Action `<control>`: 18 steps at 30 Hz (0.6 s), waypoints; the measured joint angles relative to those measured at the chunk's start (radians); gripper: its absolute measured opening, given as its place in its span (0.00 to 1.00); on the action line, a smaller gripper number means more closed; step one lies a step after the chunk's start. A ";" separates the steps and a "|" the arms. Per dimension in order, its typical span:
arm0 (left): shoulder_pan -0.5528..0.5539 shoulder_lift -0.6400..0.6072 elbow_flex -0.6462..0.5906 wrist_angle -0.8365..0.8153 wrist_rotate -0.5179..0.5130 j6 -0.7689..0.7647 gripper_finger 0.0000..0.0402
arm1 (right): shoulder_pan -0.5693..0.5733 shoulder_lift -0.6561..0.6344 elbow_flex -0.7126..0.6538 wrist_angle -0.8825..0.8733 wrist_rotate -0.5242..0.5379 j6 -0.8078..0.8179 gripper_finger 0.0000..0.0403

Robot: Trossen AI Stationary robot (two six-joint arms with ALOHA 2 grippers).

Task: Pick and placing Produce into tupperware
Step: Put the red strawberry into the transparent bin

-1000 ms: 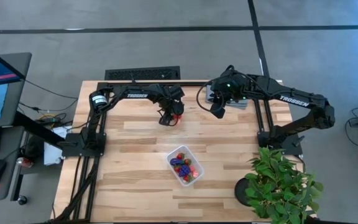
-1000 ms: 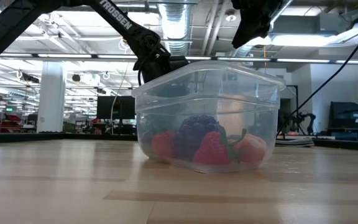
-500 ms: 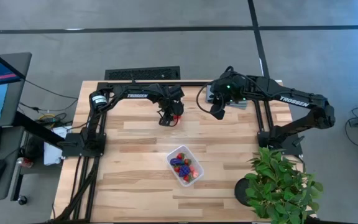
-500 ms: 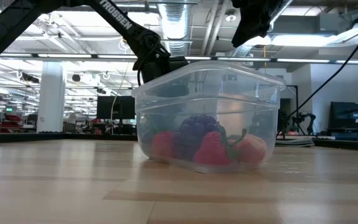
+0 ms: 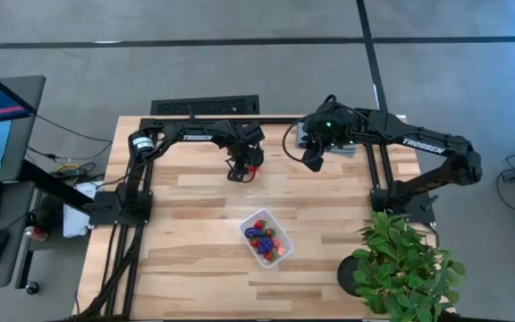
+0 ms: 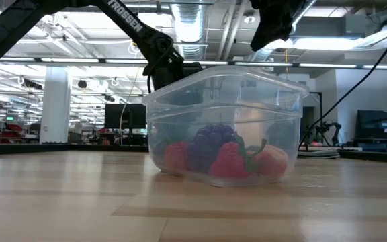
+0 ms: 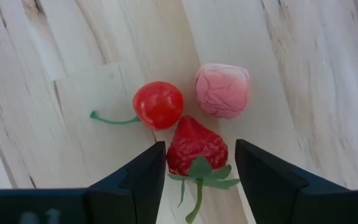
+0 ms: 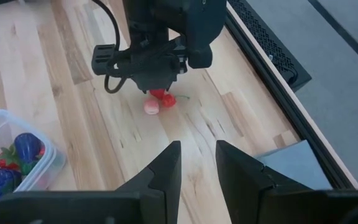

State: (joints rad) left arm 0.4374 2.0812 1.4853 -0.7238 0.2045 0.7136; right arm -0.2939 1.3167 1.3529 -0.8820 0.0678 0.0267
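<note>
While left claw (image 7: pixel 196 163) straddles one strawberry (image 7: pixel 195 146) — three pieces remain.

Arms: we see two black jointed arms with white "TROSSEN" lettering on the links.
Cables: we note black cables looping along the right arm.
Left tool (image 7: pixel 196 163): we see two dark, smooth, wedge-shaped fingers.
Right tool (image 8: pixel 197 163): we see matching black fingers; a small green light glows near its wrist.

potted plant (image 5: pixel 402 266) cropped, tupperware (image 8: pixel 11 149) partly cut off
</note>
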 joint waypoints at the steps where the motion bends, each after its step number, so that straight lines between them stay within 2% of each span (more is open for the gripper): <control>1: 0.000 0.006 0.000 0.003 0.000 0.000 0.45 | 0.000 0.000 0.000 0.000 0.000 0.000 0.30; 11: -0.005 0.030 0.001 0.000 -0.001 -0.030 0.37 | 0.000 0.000 0.000 -0.003 0.000 0.000 0.30; 18: 0.008 0.030 0.001 0.001 0.004 -0.036 0.37 | 0.000 0.000 0.000 -0.003 0.000 0.000 0.30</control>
State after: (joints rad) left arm 0.4458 2.1110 1.4860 -0.7232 0.2089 0.6778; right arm -0.2939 1.3167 1.3529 -0.8852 0.0680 0.0266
